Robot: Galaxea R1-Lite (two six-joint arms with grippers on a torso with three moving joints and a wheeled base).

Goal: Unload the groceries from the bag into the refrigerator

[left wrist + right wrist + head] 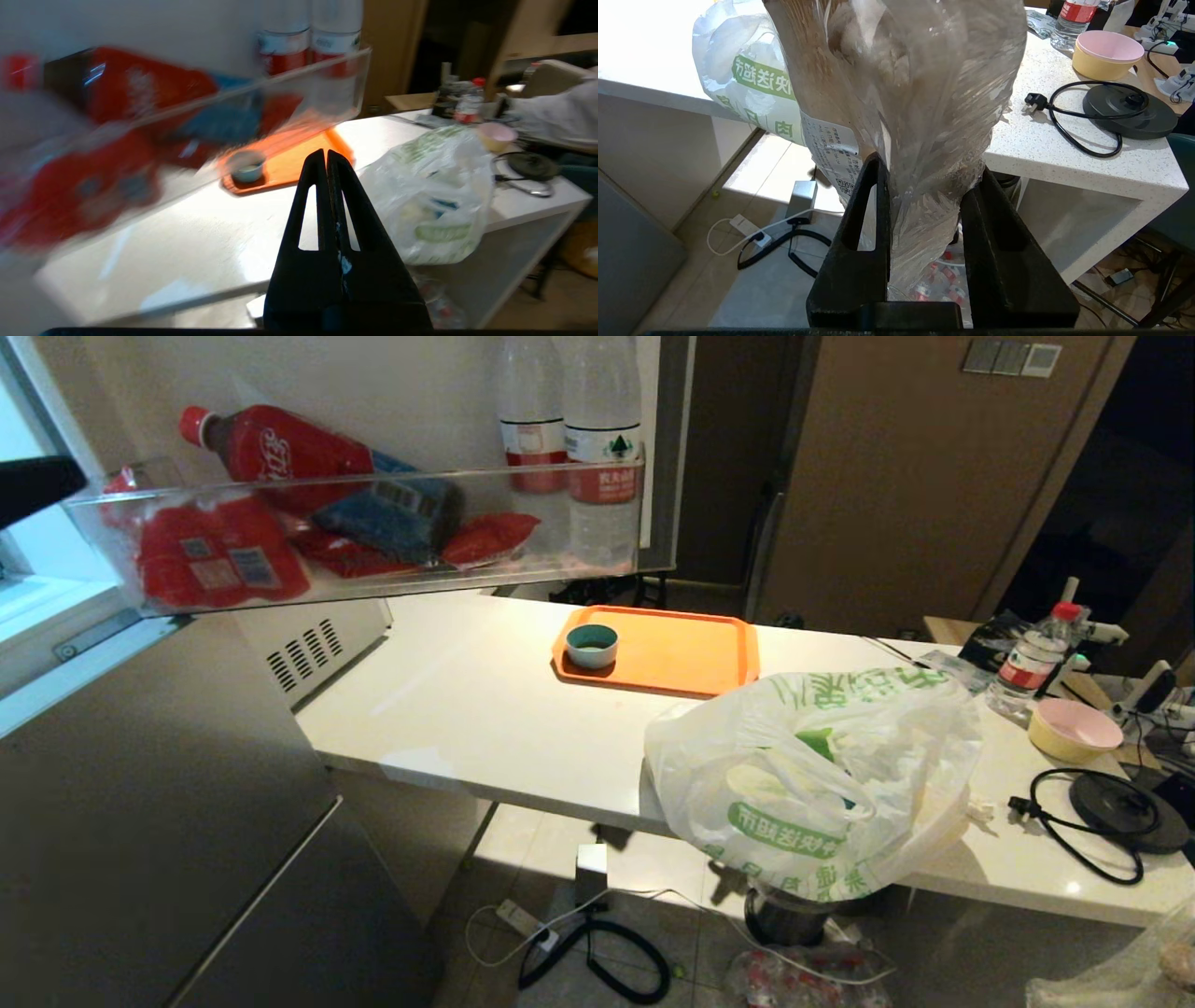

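Counter [467, 709] white, glossy; orange tray [681, 653] near bag [822, 775].

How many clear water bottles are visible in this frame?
3: two water bottles stand side by side in the refrigerator door shelf, and one stands on the counter's far right. Others may be hidden.

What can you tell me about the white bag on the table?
The bag is thin, crinkly, see-through white plastic with green writing. It sits slumped and bulging at the near edge of the white table, partly hanging over it, just in front of the orange tray. Pale and green shapes show through its side. No gripper touches it.
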